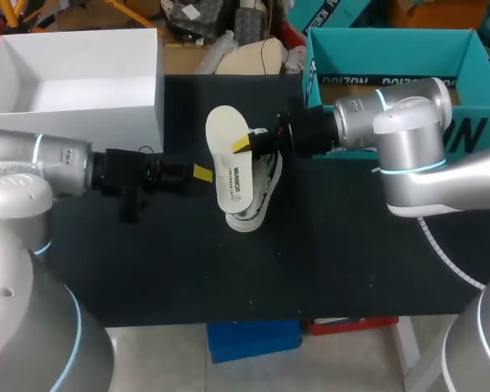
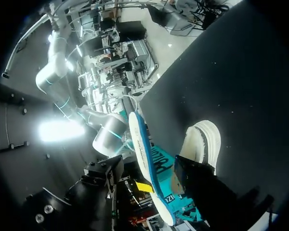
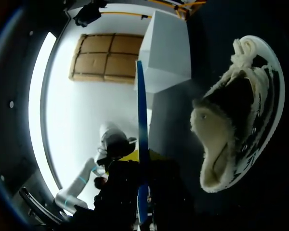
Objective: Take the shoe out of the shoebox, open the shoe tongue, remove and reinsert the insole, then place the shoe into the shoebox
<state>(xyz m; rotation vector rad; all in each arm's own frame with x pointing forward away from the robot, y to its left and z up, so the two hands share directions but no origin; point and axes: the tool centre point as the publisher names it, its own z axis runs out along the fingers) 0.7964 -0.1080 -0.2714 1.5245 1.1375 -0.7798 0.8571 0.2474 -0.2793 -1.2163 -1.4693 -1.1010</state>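
Black table [image 1: 188,269]: shoe [image 1: 261,196] on side, mid; white box [image 1: 73,106] rear-L, teal shoebox [image 1: 392,51] rear-R.

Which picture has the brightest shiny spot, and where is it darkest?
Left wrist view: a white glare blooms off to one side of the insole. Right wrist view: bright white backdrop behind the insole, with the shoe dark inside. Head view: even light, no glare on the table.

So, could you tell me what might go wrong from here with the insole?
The shoe lies on its side on the table with nothing holding it, so pushing the insole back in may just slide it away. The right gripper holds the insole by one edge; it could twist or slip from the fingers. The left gripper sits close beside it, so the arms might bump.
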